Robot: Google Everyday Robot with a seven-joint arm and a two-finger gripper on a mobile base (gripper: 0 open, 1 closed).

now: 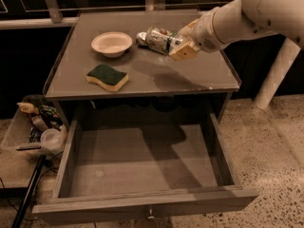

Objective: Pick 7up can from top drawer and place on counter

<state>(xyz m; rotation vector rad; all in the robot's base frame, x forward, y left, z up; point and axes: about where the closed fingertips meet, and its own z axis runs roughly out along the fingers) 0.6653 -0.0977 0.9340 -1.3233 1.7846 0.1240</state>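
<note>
The 7up can (pixel 162 40), white-silver with green markings, lies on its side in my gripper (pixel 182 42), which is shut on it. I hold it a little above the back middle of the grey counter (pixel 199 77), and its shadow falls on the surface below. The white arm reaches in from the upper right. The drawer (pixel 142 165) under the counter is pulled fully open and nothing shows inside it. Its small metal knob (pixel 150 216) is on the front panel.
A small silvery item (pixel 141 36) lies on the counter just left of the can. A white bowl (pixel 111 43) and a green-and-yellow sponge (pixel 107 77) sit on the counter's left half. A cluttered bin (pixel 38 127) stands on the floor at left, a white post (pixel 278 75) at right.
</note>
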